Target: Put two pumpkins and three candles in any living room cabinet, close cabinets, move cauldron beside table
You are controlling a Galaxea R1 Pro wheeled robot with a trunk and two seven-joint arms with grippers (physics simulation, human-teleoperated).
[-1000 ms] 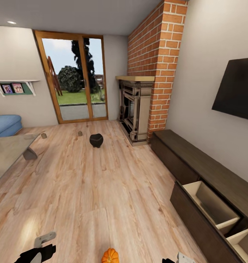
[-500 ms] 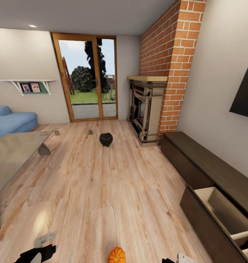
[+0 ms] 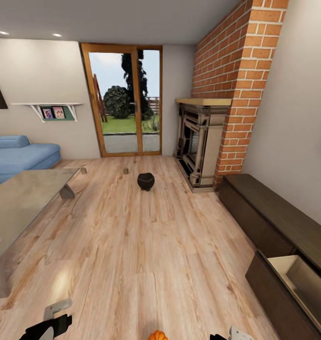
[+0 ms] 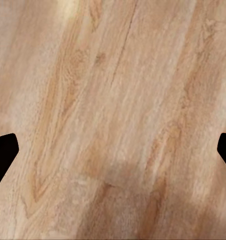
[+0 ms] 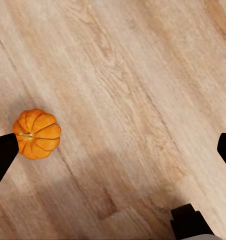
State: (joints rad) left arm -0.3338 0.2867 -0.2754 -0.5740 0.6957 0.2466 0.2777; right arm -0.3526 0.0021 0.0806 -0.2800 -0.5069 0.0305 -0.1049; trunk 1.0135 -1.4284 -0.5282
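Orange pumpkin (image 5: 37, 133) on floor, unstowed | cabinet (image 3: 292, 278) drawer open — cauldron (image 3: 145, 181) probably away from table (image 3: 18, 208) | my grippers both spread, empty

Both tools, left (image 4: 113, 150) and right (image 5: 113, 150), hang spread wide, holding nothing.

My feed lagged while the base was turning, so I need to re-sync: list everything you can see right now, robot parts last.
Small orange ribbed pumpkin: one, on the wood floor just ahead of the robot.
Matte black round cauldron: one, on the floor before the glass door.
Short tan candles: two, and, on the floor beyond the grey table.
Long dark brown cabinet: one, right wall, drawer pulled open.
Blue sofa: one, far left.
Brick fireplace: one, right of the door.
Left gripper: black, open, over bare floor.
Right gripper: black, open, empty, pumpkin beside one fingertip.
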